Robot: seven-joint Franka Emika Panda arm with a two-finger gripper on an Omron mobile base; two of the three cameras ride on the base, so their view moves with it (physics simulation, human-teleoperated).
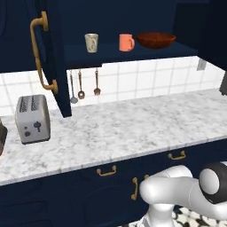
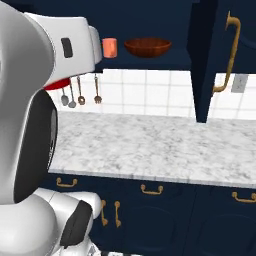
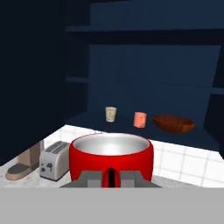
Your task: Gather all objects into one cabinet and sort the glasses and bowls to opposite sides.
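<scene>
Cabinet [image 1: 133, 53]: dark navy wall cabinet above the counter, both doors swung open; the left door [image 1: 48, 57] bears a long curved brass handle [image 1: 39, 53], and the right door shows in the right base view with its own brass handle.
Counter [image 1: 133, 128]: grey-white marble top running along a white tiled wall, with navy lower cabinets and brass pulls under its front edge.
Toaster [image 1: 32, 119]: silver, standing toward the counter's left end, nearer the back wall; in the hand view it sits beside a brown appliance [image 3: 24, 166].
Bowl [image 1: 155, 40]: wide, shallow, reddish-brown, on the cabinet's lower shelf toward its right side, well inside the right edge.
Red cup [image 3: 112, 156]: bright red with a pale inside, upright, looming large at the bottom of the hand view, out in front of the open cabinet and below its shelf.
Gripper [image 3: 112, 177]: fingers clenched on the handle of the red cup, one on each side of it.
Salmon mug [image 1: 126, 42]: upright on the same shelf, just left of the bowl, apart from it, handle turned toward the bowl.
Beige cup [image 1: 91, 43]: speckled tumbler, upright toward the shelf's left side, well apart from the mug.
Utensils [image 1: 81, 86]: four hanging on the tiled wall under the cabinet's left part.
</scene>
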